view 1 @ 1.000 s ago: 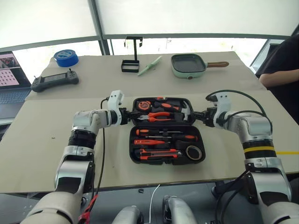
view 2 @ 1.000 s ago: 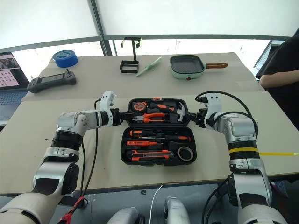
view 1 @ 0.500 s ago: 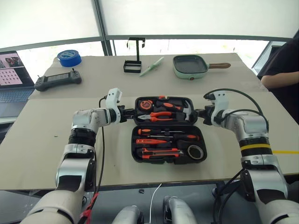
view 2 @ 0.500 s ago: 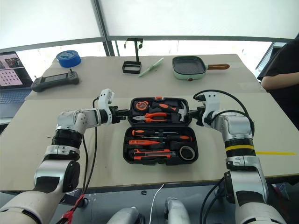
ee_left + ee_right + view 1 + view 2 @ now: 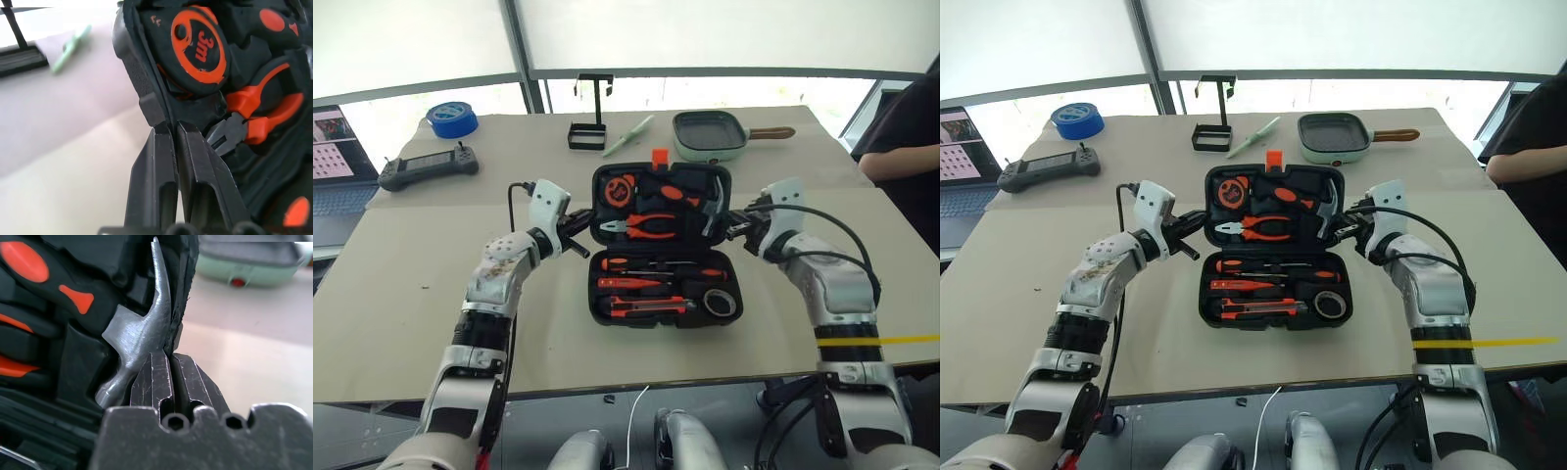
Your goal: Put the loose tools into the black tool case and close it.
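Left eye view: tools all sit in the black tool case mid-table. Left gripper and right gripper are clenched, apparently pinching the lid's side edges (lid half-raised). Remaining: fold shut, latch.

One marking reads clearly — "3m", in red on the round black-and-orange face of the tape measure, which sits in a recess of the raised lid of the black tool case, as the left wrist view shows it. In the head views the same tape measure is too small for its marking to be read. The laptop screen at the table's left edge shows small pictures — nothing on it is legible
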Motion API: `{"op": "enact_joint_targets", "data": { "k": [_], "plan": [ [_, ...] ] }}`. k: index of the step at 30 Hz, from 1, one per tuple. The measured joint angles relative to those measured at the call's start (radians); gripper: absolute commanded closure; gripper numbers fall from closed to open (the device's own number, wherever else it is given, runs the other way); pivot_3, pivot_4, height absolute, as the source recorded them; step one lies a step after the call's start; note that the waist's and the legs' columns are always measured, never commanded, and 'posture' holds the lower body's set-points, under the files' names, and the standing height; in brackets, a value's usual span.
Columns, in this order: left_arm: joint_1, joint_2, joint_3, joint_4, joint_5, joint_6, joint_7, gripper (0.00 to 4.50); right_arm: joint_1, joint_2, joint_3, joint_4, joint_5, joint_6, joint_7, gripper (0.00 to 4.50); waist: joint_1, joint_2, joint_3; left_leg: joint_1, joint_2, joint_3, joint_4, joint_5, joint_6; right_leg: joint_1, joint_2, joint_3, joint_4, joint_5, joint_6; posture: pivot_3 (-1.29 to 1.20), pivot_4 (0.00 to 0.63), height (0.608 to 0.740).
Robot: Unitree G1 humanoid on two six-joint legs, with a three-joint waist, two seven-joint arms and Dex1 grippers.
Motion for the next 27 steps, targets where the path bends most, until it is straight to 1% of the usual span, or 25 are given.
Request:
{"op": "enact_joint_targets", "data": {
  "k": [4, 7, 12, 14, 18, 20, 21, 22, 24, 25, 26, 27],
  "plan": [
    [0.114, 0.004, -0.012, -0.12, 0.035, -0.071, 0.021, 4.48, 0.153, 0.01, -0.001, -0.115, -0.04, -0.146, -0.009, 4.5, 0.004, 0.0, 0.0, 0.0, 0.0, 0.0, -0.001, 0.0, 0.0, 0.0, 0.0, 0.0, 0.0, 0.0, 0.0, 0.0, 0.15, 0.74],
    [0.178, 0.005, -0.017, -0.167, 0.076, -0.144, 0.06, 4.48, 0.257, 0.023, 0.011, -0.171, -0.081, -0.276, -0.02, 4.5, 0.005, 0.0, 0.0, 0.002, 0.0, 0.0, -0.001, 0.0, 0.0, 0.0, 0.001, 0.002, 0.0, 0.0, 0.0, 0.0, 0.15, 0.74],
    [0.257, 0.008, -0.022, -0.205, 0.128, -0.248, 0.106, 4.48, 0.363, 0.022, 0.039, -0.198, -0.167, -0.46, -0.04, 4.5, 0.004, 0.0, 0.0, 0.005, 0.001, 0.002, -0.002, 0.0, 0.0, 0.001, 0.002, 0.006, -0.002, -0.001, -0.001, 0.0, 0.15, 0.74],
    [0.282, 0.017, -0.023, -0.227, 0.129, -0.256, 0.107, 4.48, 0.399, 0.013, 0.043, -0.2, -0.189, -0.518, -0.037, 4.5, 0.004, 0.0, 0.0, 0.005, 0.001, 0.002, -0.003, 0.0, 0.0, 0.001, 0.002, 0.006, -0.002, -0.001, -0.001, 0.0, 0.15, 0.74],
    [0.344, 0.035, -0.022, -0.292, 0.125, -0.249, 0.108, 4.48, 0.463, -0.009, 0.044, -0.225, -0.195, -0.575, -0.017, 4.5, 0.003, 0.0, -0.001, 0.005, 0.002, 0.003, -0.003, 0.0, 0.0, 0.001, 0.003, 0.007, -0.003, -0.001, -0.001, 0.0, 0.15, 0.74],
    [0.367, 0.038, -0.02, -0.316, 0.116, -0.234, 0.108, 3.79, 0.494, -0.015, 0.044, -0.234, -0.193, -0.591, -0.004, 4.5, 0.003, -0.001, -0.001, 0.006, 0.002, 0.002, -0.003, 0.0, 0.0, 0.002, 0.003, 0.007, -0.003, -0.001, -0.001, 0.0, 0.15, 0.74],
    [0.391, 0.042, -0.009, -0.343, 0.109, -0.215, 0.108, 3.53, 0.519, -0.022, 0.041, -0.249, -0.19, -0.594, 0.008, 3.77, 0.003, -0.001, -0.002, 0.006, 0.002, 0.003, -0.004, 0.0, 0.0, 0.002, 0.003, 0.007, -0.003, -0.001, -0.001, 0.0, 0.15, 0.74],
    [0.415, 0.051, 0.0, -0.362, 0.097, -0.201, 0.108, 3.19, 0.542, -0.032, 0.034, -0.261, -0.189, -0.595, 0.02, 3.51, 0.004, -0.001, -0.002, 0.006, 0.003, 0.002, -0.005, 0.0, 0.001, 0.002, 0.003, 0.007, -0.003, -0.001, -0.001, 0.0, 0.15, 0.74],
    [0.486, 0.084, 0.046, -0.418, 0.075, -0.16, 0.107, 2.41, 0.63, -0.052, 0.017, -0.268, -0.18, -0.582, 0.044, 2.83, 0.007, -0.002, -0.002, 0.006, 0.004, 0.002, -0.008, 0.0, 0.001, 0.001, 0.004, 0.008, -0.005, -0.001, -0.001, 0.0, 0.15, 0.74],
    [0.51, 0.102, 0.067, -0.443, 0.07, -0.146, 0.106, 2.11, 0.66, -0.06, 0.011, -0.273, -0.173, -0.576, 0.052, 2.55, 0.007, -0.002, -0.002, 0.006, 0.004, 0.002, -0.009, 0.0, 0.001, 0.001, 0.005, 0.008, -0.005, -0.001, -0.001, 0.0, 0.15, 0.74],
    [0.539, 0.129, 0.097, -0.483, 0.048, -0.11, 0.098, 1.73, 0.697, -0.073, -0.001, -0.289, -0.158, -0.555, 0.072, 2.14, 0.009, -0.002, -0.002, 0.006, 0.004, 0.003, -0.009, 0.0, 0.001, 0.001, 0.005, 0.008, -0.006, -0.001, -0.001, 0.0, 0.15, 0.74],
    [0.556, 0.149, 0.115, -0.521, 0.025, -0.074, 0.085, 1.4, 0.719, -0.085, -0.015, -0.32, -0.141, -0.535, 0.088, 1.82, 0.01, -0.002, -0.002, 0.005, 0.004, 0.003, -0.009, 0.0, 0.001, 0.001, 0.005, 0.008, -0.006, -0.001, -0.001, 0.0, 0.15, 0.74]
  ]
}}
